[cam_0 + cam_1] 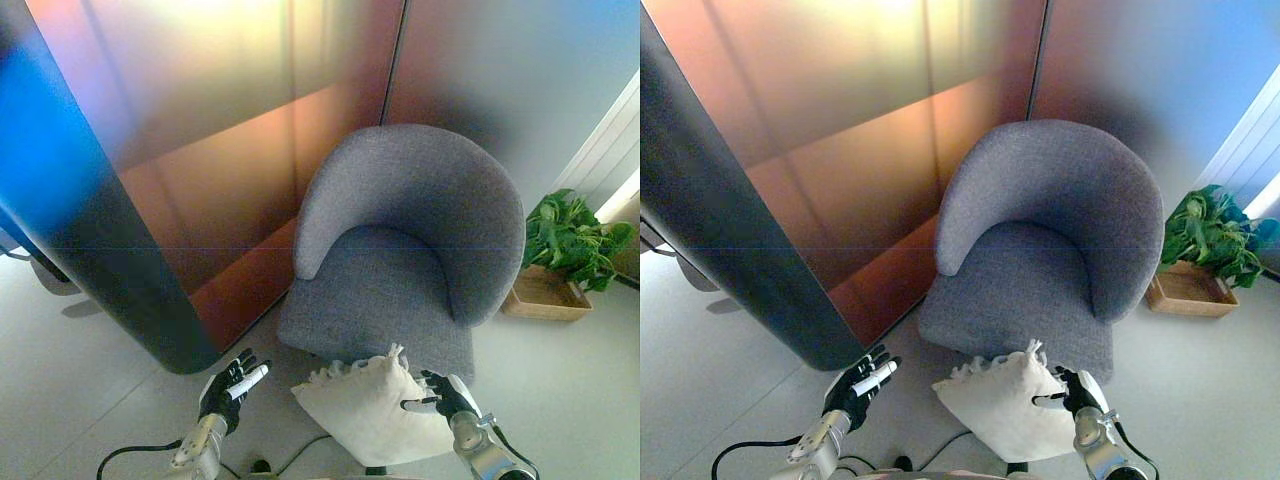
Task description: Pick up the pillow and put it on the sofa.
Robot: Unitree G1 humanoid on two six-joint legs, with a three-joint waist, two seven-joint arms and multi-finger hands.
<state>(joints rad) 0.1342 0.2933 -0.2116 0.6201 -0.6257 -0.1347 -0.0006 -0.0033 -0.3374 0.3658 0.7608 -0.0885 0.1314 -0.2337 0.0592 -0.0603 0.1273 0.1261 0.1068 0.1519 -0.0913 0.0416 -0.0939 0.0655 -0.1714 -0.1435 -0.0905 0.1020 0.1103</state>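
Cream pillow is just before the grey sofa seat's front edge, my right hand open at one side; left hand open (idle). One-sided grip could slip, I reckon.

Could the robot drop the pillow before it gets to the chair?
Maybe. The right hand is open at one edge of the white pillow, not gripping it yet, so it could slip or sag when lifted; the left hand is open beside it, not touching. The pillow is also low, by the front edge of the grey sofa, and could catch there.
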